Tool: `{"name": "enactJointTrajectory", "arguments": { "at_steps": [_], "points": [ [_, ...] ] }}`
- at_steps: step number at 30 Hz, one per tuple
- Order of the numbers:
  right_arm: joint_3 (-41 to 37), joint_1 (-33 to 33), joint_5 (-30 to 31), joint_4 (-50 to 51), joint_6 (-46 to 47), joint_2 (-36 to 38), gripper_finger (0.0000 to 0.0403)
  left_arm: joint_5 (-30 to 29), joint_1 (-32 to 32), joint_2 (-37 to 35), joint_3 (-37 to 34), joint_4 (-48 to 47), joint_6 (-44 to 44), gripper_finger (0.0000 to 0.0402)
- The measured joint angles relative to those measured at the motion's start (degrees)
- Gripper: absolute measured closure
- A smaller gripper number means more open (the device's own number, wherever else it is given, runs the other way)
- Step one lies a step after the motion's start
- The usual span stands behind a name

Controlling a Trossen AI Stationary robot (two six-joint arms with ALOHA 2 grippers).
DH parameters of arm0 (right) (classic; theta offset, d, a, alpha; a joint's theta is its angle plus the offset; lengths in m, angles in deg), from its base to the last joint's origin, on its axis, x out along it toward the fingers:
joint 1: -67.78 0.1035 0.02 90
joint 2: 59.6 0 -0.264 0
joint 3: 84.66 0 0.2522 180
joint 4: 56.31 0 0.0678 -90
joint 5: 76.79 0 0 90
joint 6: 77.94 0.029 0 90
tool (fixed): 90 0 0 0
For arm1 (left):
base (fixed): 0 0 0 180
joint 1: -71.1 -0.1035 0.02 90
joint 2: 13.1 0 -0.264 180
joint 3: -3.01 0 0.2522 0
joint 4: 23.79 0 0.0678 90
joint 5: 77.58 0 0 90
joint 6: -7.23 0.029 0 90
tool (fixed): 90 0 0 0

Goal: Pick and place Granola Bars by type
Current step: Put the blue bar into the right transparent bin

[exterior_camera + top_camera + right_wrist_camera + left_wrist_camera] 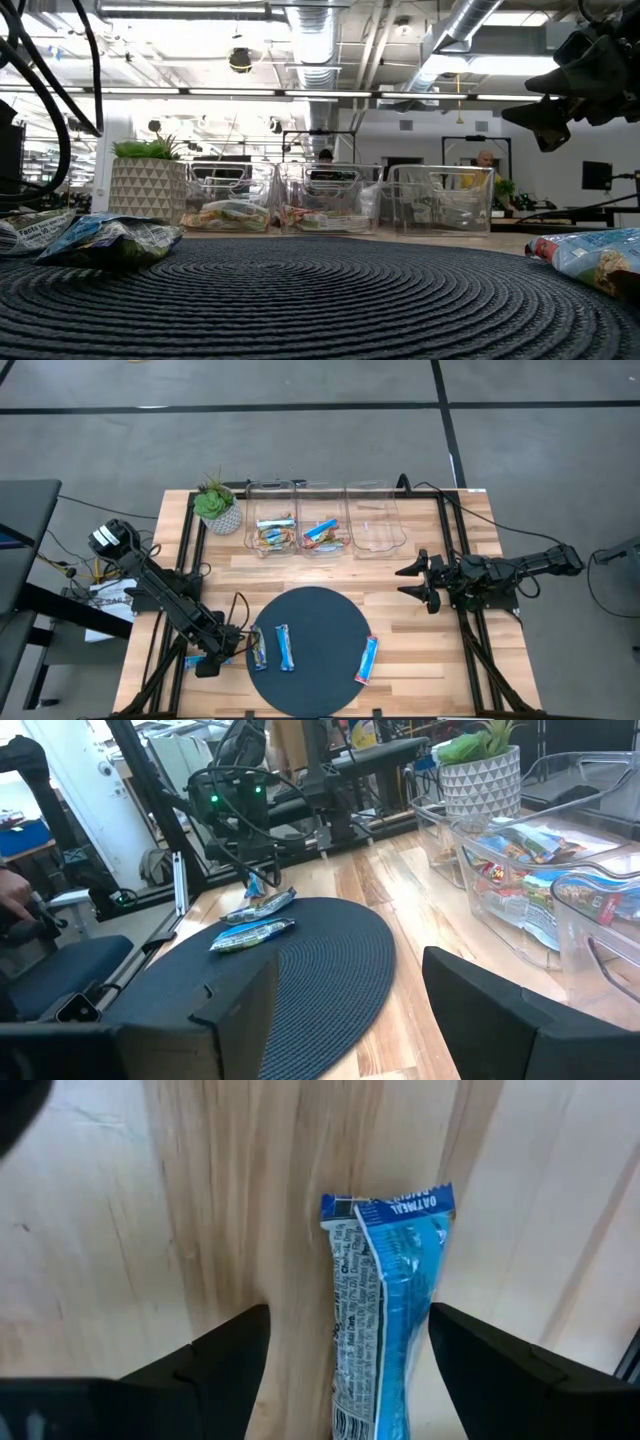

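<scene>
The left gripper (pixel 345 1380), fingers apart, straddles a blue oatmeal bar (pixel 385 1310) on the near-left wood, ready to grasp; the right gripper (pixel 418 582) waits open.

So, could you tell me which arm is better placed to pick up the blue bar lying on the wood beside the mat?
Left: its open tool already straddles that blue bar; the right tool hangs far across the table.
</scene>
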Motion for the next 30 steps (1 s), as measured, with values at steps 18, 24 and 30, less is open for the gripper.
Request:
{"name": "enactJointTrajectory", "arguments": {
  "at_steps": [18,24,30],
  "points": [
    [0.0,0.0,0.0,0.0,0.0,0.0,0.0159,-4.4,2.8,0.1,0.0,-0.8,-3.0,0.0148],
    [0.0,0.0,0.0,0.0,0.0,0.0,0.0159,-5.8,3.7,0.1,-0.1,-1.0,-4.1,0.0163],
    [0.0,0.0,0.0,0.0,0.0,0.0,0.0159,-9.3,5.9,0.1,-0.2,-1.1,-7.0,0.0188]
  ]
}}
